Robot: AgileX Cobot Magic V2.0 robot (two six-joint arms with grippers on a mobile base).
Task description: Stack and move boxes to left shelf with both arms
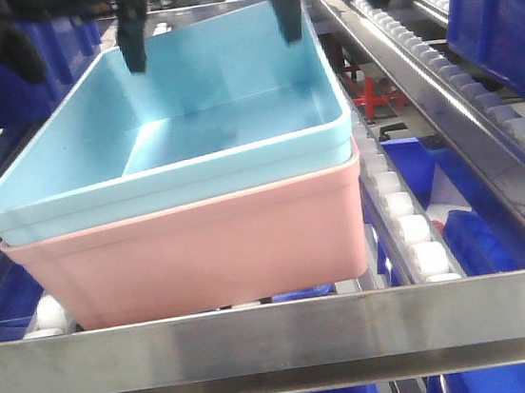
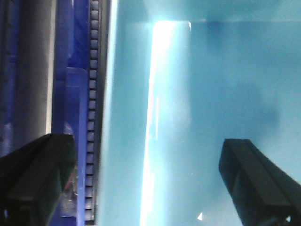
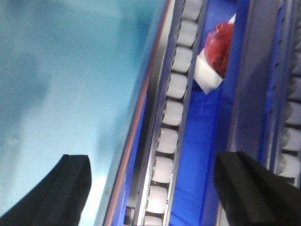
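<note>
Bins, sky-blue bin (image 1: 233, 114) nested in pink bin (image 1: 202, 252), sit on rack (image 1: 280, 338); left hand (image 2: 146, 188) and right hand (image 3: 150, 193) spread wide.

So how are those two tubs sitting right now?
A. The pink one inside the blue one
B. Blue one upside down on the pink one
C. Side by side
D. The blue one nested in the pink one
D: in the front view the light blue bin sits open side up inside the pink bin, its rim resting just above the pink rim.

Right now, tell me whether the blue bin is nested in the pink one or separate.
Nested. The light blue bin sits inside the pink bin, its rim resting on the pink rim, on the shelf's rollers.
</note>
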